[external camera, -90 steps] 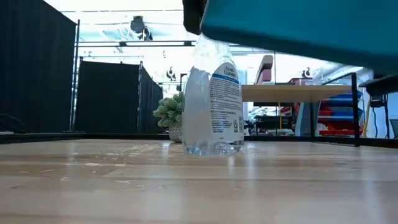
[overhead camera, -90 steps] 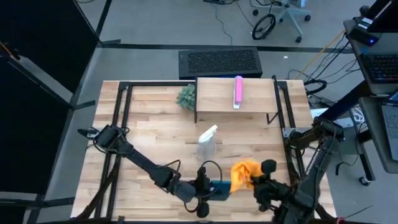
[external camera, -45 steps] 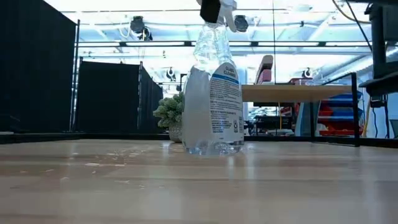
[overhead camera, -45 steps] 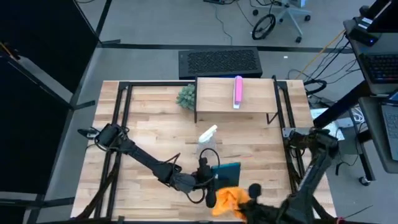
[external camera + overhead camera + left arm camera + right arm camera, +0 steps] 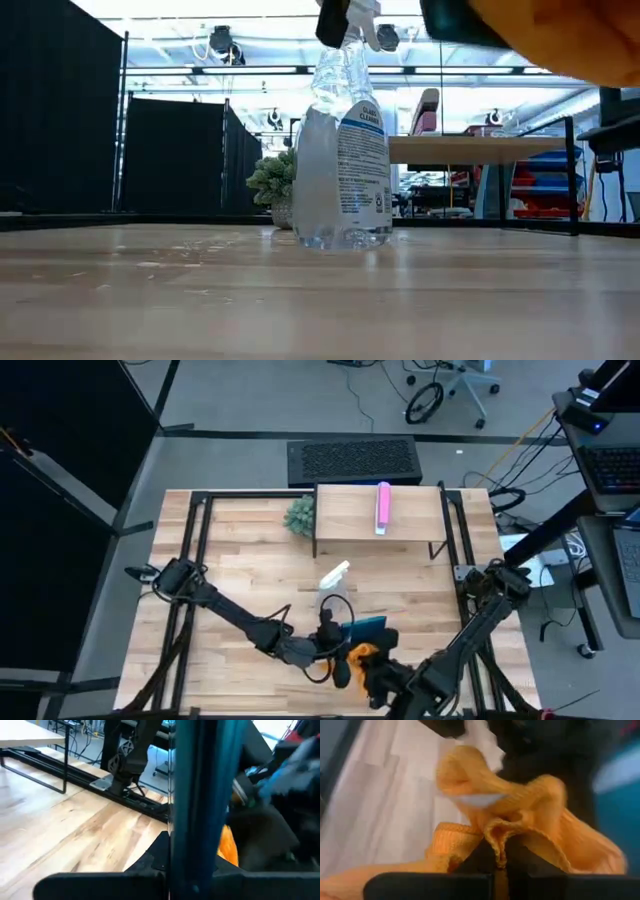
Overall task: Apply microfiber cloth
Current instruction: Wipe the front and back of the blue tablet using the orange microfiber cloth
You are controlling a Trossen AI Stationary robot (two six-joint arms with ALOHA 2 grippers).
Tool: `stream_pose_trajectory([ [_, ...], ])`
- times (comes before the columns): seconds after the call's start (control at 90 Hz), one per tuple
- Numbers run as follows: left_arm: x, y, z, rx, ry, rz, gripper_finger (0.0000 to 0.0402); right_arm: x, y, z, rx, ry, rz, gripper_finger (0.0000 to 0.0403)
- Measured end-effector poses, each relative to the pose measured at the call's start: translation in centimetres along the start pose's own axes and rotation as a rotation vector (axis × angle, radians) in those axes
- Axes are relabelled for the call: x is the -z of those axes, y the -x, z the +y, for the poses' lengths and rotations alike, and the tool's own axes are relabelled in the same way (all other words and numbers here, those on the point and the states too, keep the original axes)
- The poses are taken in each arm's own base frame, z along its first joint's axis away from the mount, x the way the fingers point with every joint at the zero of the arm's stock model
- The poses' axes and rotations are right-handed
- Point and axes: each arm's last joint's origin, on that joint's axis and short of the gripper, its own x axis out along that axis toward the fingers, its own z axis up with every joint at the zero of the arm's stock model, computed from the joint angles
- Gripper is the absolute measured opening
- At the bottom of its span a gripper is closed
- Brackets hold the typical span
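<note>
Now the wooden worktop (image 5: 240, 560) is filling the high view, framed by black rails. At its far edge a raised wooden shelf (image 5: 350, 512) is carrying a pink object (image 5: 382, 507), with a small green plant (image 5: 299, 514) just beside the shelf's left end.

Both arms are meeting close to the near edge, around the middle. The left arm (image 5: 225, 615) is reaching in from the left side, and the left gripper (image 5: 335, 643) is clenching a teal tablet (image 5: 366, 628) held on edge; in the left wrist view that tablet (image 5: 192, 800) is standing as an upright slab between the dark fingers (image 5: 100, 882). The right arm (image 5: 470, 630) is stretching in from the right side, and the right gripper (image 5: 372, 665) is gripping the orange microfiber cloth (image 5: 362, 655), bunched up and sitting right against the tablet's near side. In the right wrist view the cloth (image 5: 520, 825) is folding thickly in front of the fingers (image 5: 430, 885), pinched at their middle.

Behind them, towards the middle of the worktop, a clear spray bottle (image 5: 335, 585) is standing upright; the low view is showing its white label with a blue stripe (image 5: 362, 150), with orange fabric (image 5: 570, 35) hanging in the upper right.
</note>
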Motion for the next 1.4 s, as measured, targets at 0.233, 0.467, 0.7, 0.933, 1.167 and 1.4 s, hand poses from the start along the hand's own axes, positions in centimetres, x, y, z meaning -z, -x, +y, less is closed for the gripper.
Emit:
stream_pose_trajectory([
  [0.233, 0.7, 0.2, -0.2, 0.013, -0.035, 0.055, 0.0008, 3.3, 3.2, -0.9, 0.039, -0.022, 0.178, 0.0],
  [0.467, 1.2, 0.8, -0.9, 0.068, -0.197, 0.085, 0.0008, 6.5, 6.7, -1.4, 0.081, -0.103, 0.471, 0.0],
  [0.7, 1.4, 0.8, -0.8, 0.092, -0.508, 0.097, 0.0008, 8.7, 7.2, -0.8, 0.131, -0.331, 0.56, 0.0035],
  [0.933, 1.5, 0.7, -0.6, 0.094, -0.568, 0.118, 0.0008, 9.6, 6.9, 0.1, 0.064, -0.373, 0.722, 0.0168],
  [1.167, 1.9, 0.9, -0.7, 0.105, -0.582, 0.146, 0.0008, 5.8, 9.6, -0.5, -0.173, -0.366, 0.758, 0.0258],
  [1.4, 2.5, 1.0, -0.4, 0.116, -0.648, 0.21, 0.0008, 0.0, 11.1, -1.1, -0.196, -0.292, 0.039, 0.0268],
])
